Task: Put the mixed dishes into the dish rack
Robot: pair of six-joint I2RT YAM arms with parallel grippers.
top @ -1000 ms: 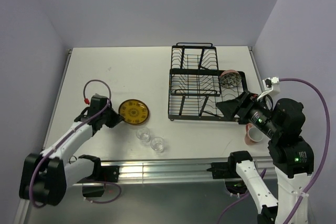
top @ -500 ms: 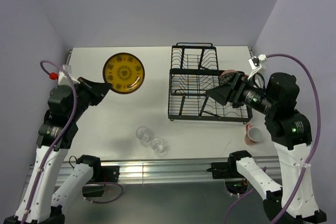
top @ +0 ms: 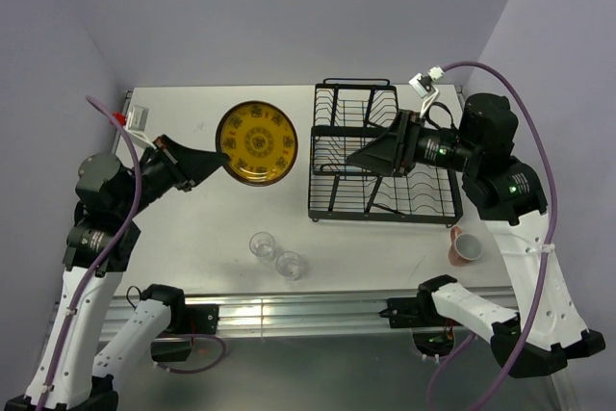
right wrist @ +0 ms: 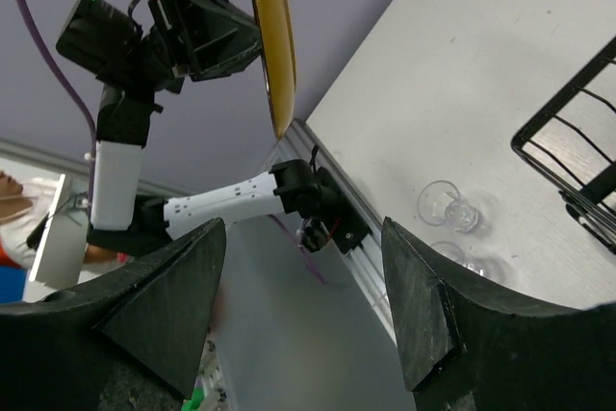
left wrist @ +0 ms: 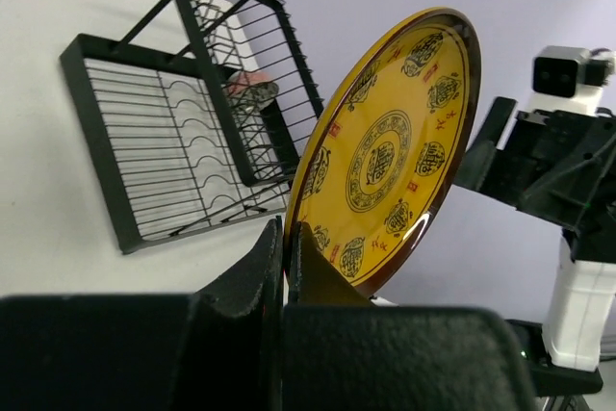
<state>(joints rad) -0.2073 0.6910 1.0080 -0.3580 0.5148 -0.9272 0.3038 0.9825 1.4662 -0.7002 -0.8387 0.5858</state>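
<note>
My left gripper (top: pixel 214 163) is shut on the lower rim of the yellow-orange plate (top: pixel 256 142), holding it on edge in the air left of the black wire dish rack (top: pixel 346 216). The left wrist view shows the plate (left wrist: pixel 385 156) pinched between the jaws of that gripper (left wrist: pixel 286 238), with the rack (left wrist: pixel 144 51) beyond and a small patterned bowl (left wrist: pixel 252 90) inside it. Two clear tumblers (top: pixel 262 244) (top: pixel 288 264) stand on the table near the front. My right gripper (top: pixel 353 160) hangs open and empty over the rack, facing the plate (right wrist: pixel 272 36).
A pink cup (top: pixel 466 246) lies on the table right of the rack, near the right arm. The metal rail (top: pixel 289 310) runs along the table's front edge. In the right wrist view the tumblers (right wrist: pixel 445 205) sit left of the rack's corner (right wrist: pixel 563 93).
The left arm has lifted the plate high off the table. The right arm has risen and swung left over the rack.
</note>
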